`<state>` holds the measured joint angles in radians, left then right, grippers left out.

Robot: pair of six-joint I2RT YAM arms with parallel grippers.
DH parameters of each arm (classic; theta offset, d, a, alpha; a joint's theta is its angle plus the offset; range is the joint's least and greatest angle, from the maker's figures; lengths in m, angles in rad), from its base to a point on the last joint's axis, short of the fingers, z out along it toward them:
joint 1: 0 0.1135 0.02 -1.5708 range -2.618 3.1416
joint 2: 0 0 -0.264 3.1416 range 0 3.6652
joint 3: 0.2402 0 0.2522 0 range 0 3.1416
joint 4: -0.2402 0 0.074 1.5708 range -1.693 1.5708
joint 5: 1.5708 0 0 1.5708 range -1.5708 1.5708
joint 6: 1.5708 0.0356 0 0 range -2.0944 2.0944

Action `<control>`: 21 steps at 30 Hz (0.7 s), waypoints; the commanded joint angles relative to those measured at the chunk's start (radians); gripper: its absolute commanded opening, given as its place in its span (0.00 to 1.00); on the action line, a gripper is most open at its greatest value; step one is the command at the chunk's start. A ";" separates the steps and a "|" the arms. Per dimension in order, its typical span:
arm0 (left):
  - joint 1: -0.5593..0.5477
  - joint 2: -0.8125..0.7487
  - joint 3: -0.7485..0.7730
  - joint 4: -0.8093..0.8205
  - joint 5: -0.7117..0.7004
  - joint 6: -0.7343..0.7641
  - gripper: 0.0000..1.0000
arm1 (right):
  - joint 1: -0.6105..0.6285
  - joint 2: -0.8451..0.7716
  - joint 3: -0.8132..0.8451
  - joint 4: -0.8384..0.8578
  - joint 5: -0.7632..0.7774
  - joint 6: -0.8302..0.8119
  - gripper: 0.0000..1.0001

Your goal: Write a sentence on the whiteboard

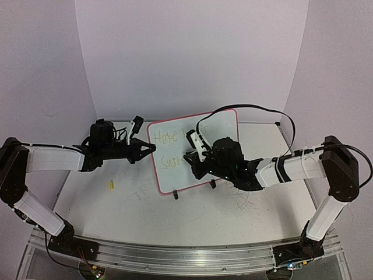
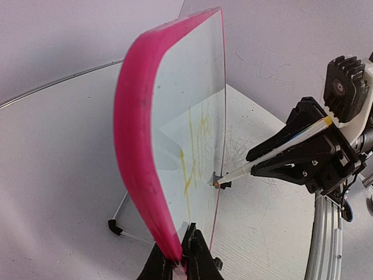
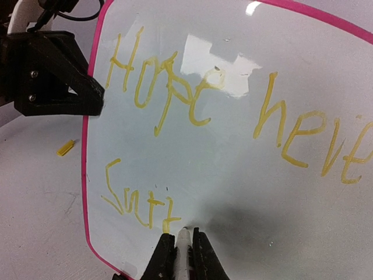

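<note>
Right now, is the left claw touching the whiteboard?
Touching. The left wrist view shows the left gripper shut on the whiteboard, with the pink frame pinched between its two fingers and no gap.

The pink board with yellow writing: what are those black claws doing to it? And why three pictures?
That is a robot: a left arm and a right arm, each ending in a two-finger claw. One picture looks down from above; the other two come from cameras on the wrists. The left gripper pinches the pink edge of the whiteboard. The right gripper holds a marker, tip at the board. The sentence, in yellow, starts with "Hope". The board stands on a white table, where a small yellow piece lies.
</note>
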<state>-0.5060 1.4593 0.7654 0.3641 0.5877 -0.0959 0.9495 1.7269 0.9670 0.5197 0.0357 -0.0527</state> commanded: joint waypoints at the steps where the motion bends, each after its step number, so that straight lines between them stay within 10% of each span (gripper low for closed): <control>1: 0.004 0.001 0.020 -0.067 -0.143 0.128 0.00 | -0.001 0.018 0.045 0.033 0.052 0.025 0.00; 21: 0.004 0.006 0.020 -0.068 -0.141 0.128 0.00 | -0.017 -0.008 0.028 0.032 0.169 0.084 0.00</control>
<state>-0.5072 1.4593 0.7656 0.3565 0.5700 -0.0976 0.9504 1.7336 0.9741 0.5201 0.1206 0.0273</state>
